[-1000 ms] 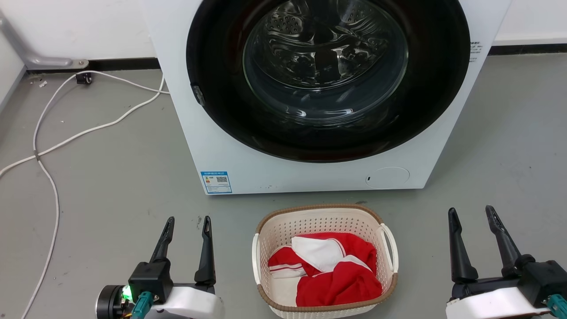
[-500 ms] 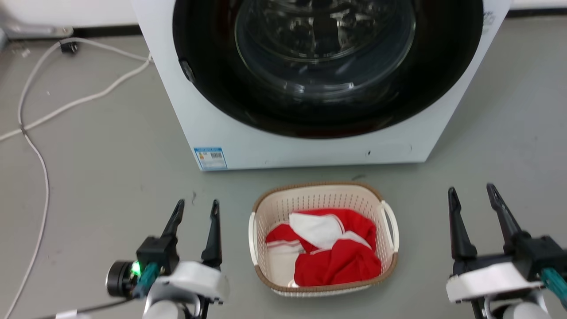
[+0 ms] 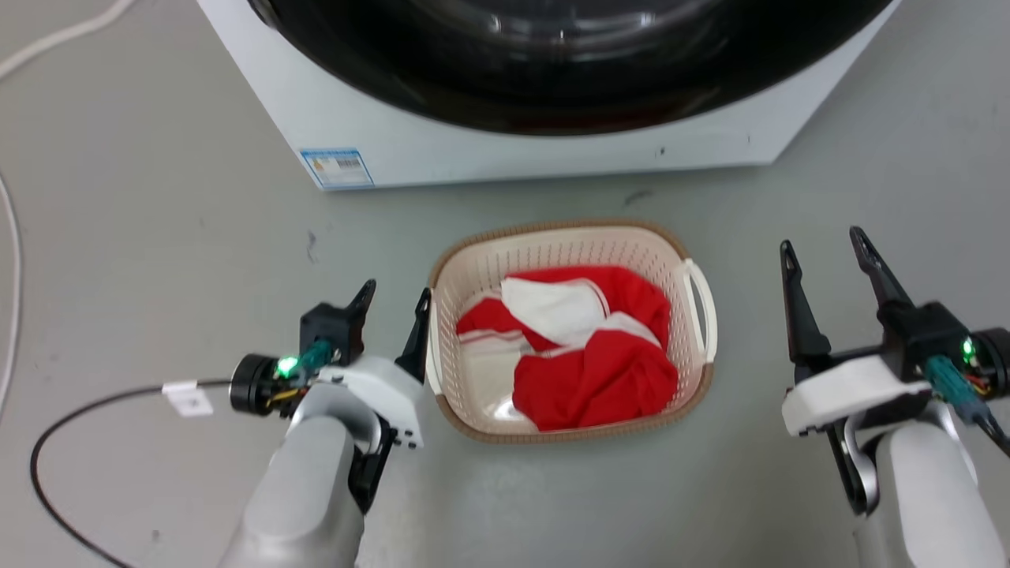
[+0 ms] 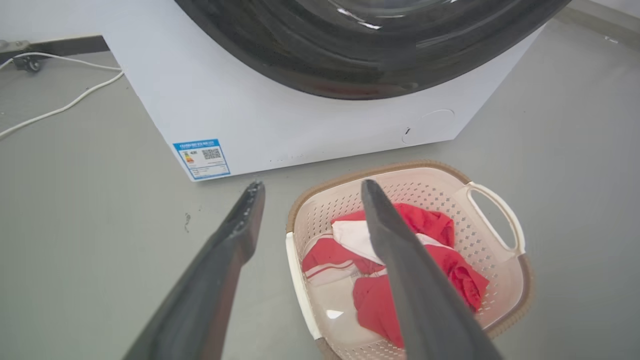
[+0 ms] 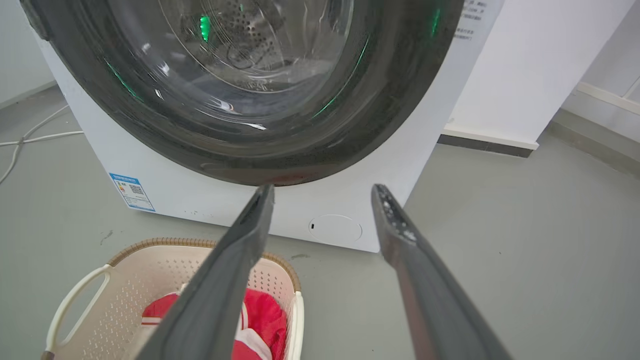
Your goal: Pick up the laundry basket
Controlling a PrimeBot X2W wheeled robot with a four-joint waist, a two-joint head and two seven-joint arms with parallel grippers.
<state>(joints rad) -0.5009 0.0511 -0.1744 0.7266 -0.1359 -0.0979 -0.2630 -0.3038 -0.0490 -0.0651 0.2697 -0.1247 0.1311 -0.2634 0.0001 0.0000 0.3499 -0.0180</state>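
the laundry basket (image 3: 552, 251) stands on the grey floor (image 3: 158, 260) directly in front of the washing machine (image 3: 489, 158), between the two arms, with a red and white garment (image 3: 592, 371) inside. its two white handles face outward, one toward each arm, so the handle-to-handle line runs across the robot from left to right. the left gripper (image 3: 396, 290) is the nearer one. its fingers are spread wide and hold nothing. in the head view its inner finger (image 3: 417, 335) sits right against the left handle (image 3: 432, 347); whether they touch cannot be told. in the left wrist view that handle lies between the two fingers, one finger over the basket's inside and one over the floor outside. the right gripper (image 3: 821, 239) is spread wide and empty, and stands well apart from the right handle (image 3: 702, 308), on its outer side. judgement: the lift has not begun. the left side is nearly aligned for a grasp, while the right arm must first travel inward toward its handle.
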